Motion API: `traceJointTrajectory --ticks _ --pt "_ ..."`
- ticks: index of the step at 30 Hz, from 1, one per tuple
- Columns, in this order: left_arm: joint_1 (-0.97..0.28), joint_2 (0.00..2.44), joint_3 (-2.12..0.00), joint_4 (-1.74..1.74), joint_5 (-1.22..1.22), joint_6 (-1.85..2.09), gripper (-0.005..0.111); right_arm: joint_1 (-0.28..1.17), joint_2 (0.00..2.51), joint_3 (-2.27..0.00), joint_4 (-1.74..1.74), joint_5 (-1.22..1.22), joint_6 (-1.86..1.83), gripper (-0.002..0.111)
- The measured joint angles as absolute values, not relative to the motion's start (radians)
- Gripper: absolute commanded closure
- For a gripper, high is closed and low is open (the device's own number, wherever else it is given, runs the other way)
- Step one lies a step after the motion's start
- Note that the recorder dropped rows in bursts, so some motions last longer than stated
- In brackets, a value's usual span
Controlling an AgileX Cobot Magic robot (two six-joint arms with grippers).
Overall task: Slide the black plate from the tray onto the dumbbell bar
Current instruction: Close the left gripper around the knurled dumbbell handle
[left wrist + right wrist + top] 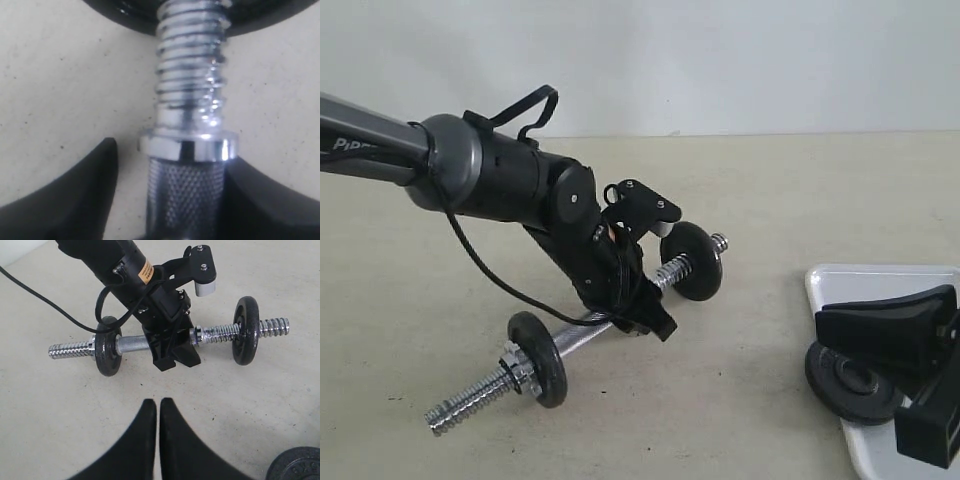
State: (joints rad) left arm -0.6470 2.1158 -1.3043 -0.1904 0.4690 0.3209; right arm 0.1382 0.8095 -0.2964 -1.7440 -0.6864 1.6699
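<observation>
The black plate (855,385) lies at the edge of the tray (880,280), near our right gripper (158,402), whose jaws are pressed together. Our left gripper (172,152) straddles the dumbbell bar (582,338), jaws spread.

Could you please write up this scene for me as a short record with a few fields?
Dumbbell bar: lying on the table, discs near both ends.
Left gripper: fingers open astride the bar's middle.
Right gripper: fingers shut, empty, over the tray.
Black plate: flat on the tray, by its edge.
Step done: no, plate not yet on bar.
</observation>
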Motion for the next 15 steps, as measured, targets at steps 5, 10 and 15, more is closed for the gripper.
traceJointTrajectory --ticks 5,10,15 --pt "-0.647 2.116 -1.294 -0.190 0.433 0.323 0.060 0.138 0.810 -0.296 -1.744 -0.680 1.670 0.108" --pt "-0.647 2.116 -1.289 -0.190 0.421 0.327 0.060 0.138 0.810 -0.296 -1.744 -0.678 1.670 0.108" --pt "-0.647 2.107 -1.283 -0.194 0.419 0.334 0.060 0.138 0.810 -0.296 -1.744 -0.672 1.668 0.108"
